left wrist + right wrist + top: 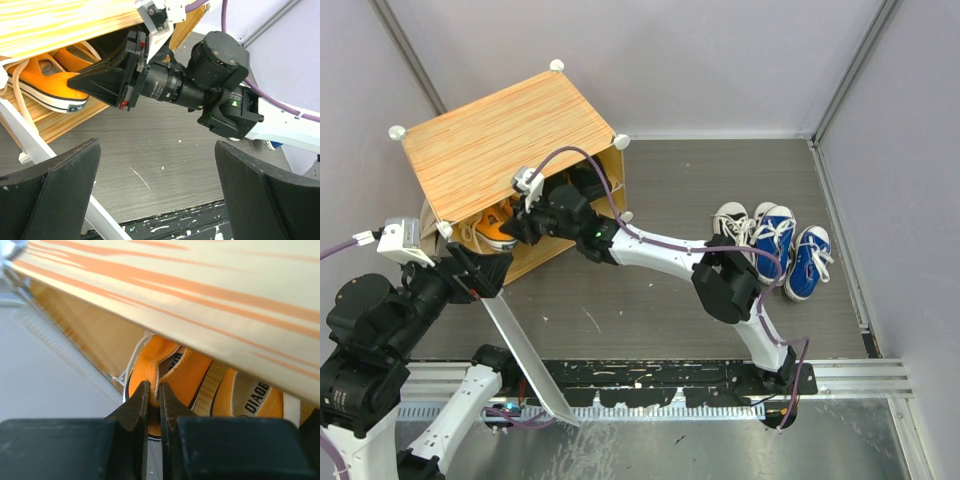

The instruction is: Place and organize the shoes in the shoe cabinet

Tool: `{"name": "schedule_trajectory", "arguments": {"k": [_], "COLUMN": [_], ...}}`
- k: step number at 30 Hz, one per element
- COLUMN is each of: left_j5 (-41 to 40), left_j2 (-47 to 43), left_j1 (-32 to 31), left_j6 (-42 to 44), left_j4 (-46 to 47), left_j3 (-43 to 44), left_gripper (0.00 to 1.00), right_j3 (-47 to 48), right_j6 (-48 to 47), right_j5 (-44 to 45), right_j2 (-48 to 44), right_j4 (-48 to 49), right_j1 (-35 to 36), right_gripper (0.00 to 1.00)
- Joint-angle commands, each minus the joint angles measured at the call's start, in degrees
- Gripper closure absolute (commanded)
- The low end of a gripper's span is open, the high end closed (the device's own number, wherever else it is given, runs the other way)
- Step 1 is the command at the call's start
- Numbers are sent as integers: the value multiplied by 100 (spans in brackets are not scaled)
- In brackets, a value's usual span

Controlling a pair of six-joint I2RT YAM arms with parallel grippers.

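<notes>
The shoe cabinet (505, 135) stands at the back left with its wood-grain top up and its front open. A pair of orange shoes (498, 228) lies inside on the shelf. My right gripper (154, 392) reaches under the cabinet top (175, 285) and is shut on the heel rim of the left orange shoe (150, 360); its mate (250, 395) lies beside it. My left gripper (157, 190) hangs open over the bare floor in front of the cabinet, holding nothing. Two blue shoes (775, 235) and a black-and-white shoe (730, 222) stand on the floor at the right.
The cabinet's white door (525, 355) hangs open, slanting toward the near edge beside my left gripper (480, 275). The right arm (650, 250) stretches across the middle of the floor. Grey walls close in the back and both sides.
</notes>
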Motion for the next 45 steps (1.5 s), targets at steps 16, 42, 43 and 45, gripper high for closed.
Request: {"name": "schedule_trajectory", "arguments": {"k": [16,42,43,45], "left_j5": [117,161,154,154], "left_j2": [106,193,201,252], "left_j1": [-24,-23,-23,-20], "left_j6": [-52,-99,-99,-95], "left_j4": [232,495,516,526], "left_j3": [36,-214,-219,-195], "left_gripper": [2,2,2,2], "right_j3": [680,-898,-996,-1181], "right_j6": [-290,-160,-160,-202], "right_j5": [623,625,655,740], "right_j2": [650,-328,-461,-730], "right_j4": [855,1214,1165,915], "right_j1": [-9,25,18,20], "right_gripper": [94,47,46,45]}}
